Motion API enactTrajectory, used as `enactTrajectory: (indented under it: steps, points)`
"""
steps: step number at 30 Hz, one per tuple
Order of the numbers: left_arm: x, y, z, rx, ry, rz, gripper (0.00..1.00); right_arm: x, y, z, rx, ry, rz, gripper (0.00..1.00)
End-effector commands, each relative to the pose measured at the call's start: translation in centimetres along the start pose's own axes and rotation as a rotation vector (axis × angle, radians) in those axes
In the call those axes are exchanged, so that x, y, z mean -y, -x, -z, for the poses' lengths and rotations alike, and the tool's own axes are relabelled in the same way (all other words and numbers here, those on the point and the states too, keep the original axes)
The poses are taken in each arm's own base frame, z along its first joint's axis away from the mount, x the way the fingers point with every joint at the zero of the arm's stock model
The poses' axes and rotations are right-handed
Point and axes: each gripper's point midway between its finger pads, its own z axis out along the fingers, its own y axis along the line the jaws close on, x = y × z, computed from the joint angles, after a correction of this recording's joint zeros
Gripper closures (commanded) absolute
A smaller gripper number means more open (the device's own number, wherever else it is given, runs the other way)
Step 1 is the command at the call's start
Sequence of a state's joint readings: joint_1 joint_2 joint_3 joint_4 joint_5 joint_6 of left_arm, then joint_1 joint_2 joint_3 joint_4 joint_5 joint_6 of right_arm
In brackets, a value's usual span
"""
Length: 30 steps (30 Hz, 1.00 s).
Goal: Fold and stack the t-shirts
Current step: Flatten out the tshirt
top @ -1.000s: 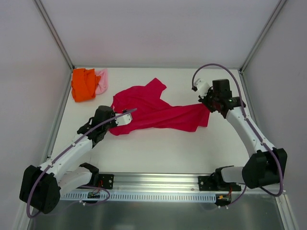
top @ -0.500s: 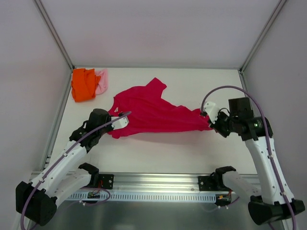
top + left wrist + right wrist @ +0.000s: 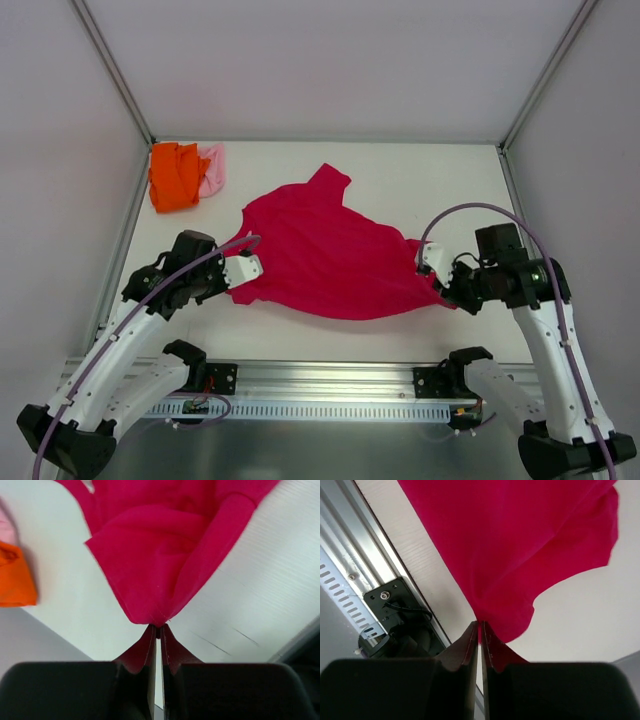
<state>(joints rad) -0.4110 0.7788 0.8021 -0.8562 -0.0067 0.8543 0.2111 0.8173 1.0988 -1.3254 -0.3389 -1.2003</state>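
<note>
The crimson-red t-shirt (image 3: pixel 330 255) hangs stretched between my two grippers over the middle of the table. My left gripper (image 3: pixel 236 280) is shut on its left edge, and the cloth (image 3: pixel 165 555) bunches into the fingertips (image 3: pixel 158 628). At the right, my right gripper (image 3: pixel 446 296) is shut on the other edge, where the red cloth (image 3: pixel 520 545) runs into the pinched tips (image 3: pixel 480 625). An orange t-shirt (image 3: pixel 174 176) lies crumpled in the far left corner, and a strip of pale pink t-shirt (image 3: pixel 212 168) lies against it.
White walls with metal corner posts close in the table on three sides. A slotted metal rail (image 3: pixel 330 408) with the arm bases runs along the near edge, and a black mount (image 3: pixel 395 611) on that rail shows under my right gripper.
Both grippers have pulled toward the near edge and apart. The red t-shirt, bunched and twisted a second ago, now spreads out wide between them.
</note>
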Motion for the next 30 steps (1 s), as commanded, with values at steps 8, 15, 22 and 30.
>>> enactTrajectory:
  steps: [8, 15, 22, 30]
  points:
    - [5.8, -0.7, 5.6, 0.055, -0.228, 0.023, 1.0, -8.3, -4.0, 0.3, -0.212, 0.439, -0.13, 0.87]
    - [6.8, 0.0, 7.7, 0.113, -0.274, 0.007, 1.0, -5.6, -3.0, -0.4, -0.154, 0.288, -0.093, 0.63]
    - [7.7, 0.0, 8.0, 0.122, -0.322, -0.01, 0.21, -3.5, -3.1, -2.6, -0.148, 0.217, -0.087, 0.52]
    - [3.8, 3.9, 8.2, 0.258, -0.182, -0.033, 0.01, 2.0, -1.5, -5.7, -0.122, 0.055, -0.112, 0.53]
